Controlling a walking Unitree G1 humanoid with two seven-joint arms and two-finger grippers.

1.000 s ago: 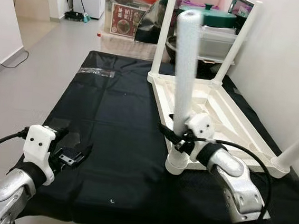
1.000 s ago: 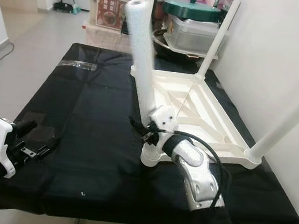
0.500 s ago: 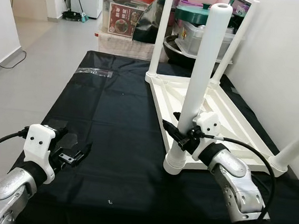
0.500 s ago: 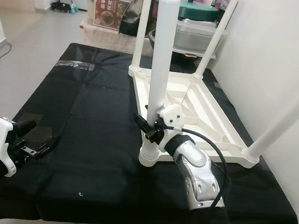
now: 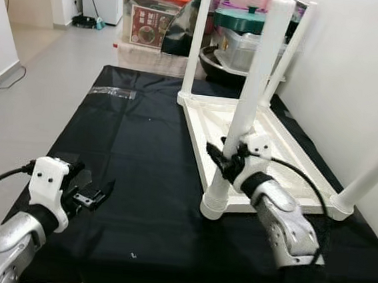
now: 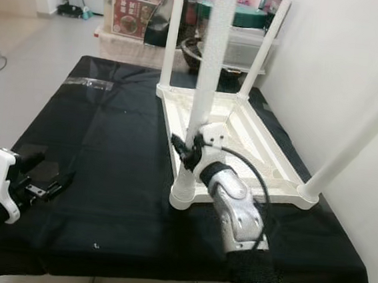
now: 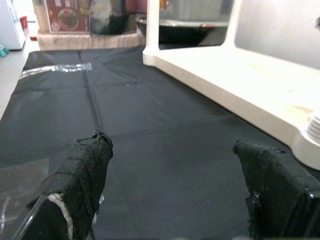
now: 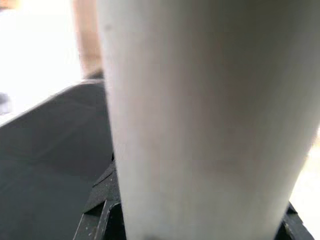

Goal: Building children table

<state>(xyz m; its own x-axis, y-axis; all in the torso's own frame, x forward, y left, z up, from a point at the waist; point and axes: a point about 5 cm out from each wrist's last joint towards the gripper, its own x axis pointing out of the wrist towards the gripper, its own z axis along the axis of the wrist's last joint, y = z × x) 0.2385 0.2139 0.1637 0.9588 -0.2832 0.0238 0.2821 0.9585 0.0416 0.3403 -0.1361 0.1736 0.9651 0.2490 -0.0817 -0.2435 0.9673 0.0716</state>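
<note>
Upturned white children's table [image 5: 269,139] lying along the right edge of the black-covered surface [image 5: 142,144], legs pointing up. Near-left table leg [image 5: 249,107] standing tilted in its corner socket, clamped low down by the right end effector [image 5: 227,160], finger tips hidden behind the leg. Left end effector [image 5: 93,196] spread wide over the near-left corner, holding nothing. Near-right leg cut off at the frame's edge.

The white table leg [image 5: 248,110], gripped by the right claw [image 5: 229,160], has been swung from leaning toward the robot's left, through near upright half a second ago, to tilting rightward over the upturned tabletop [image 5: 277,146].
</note>
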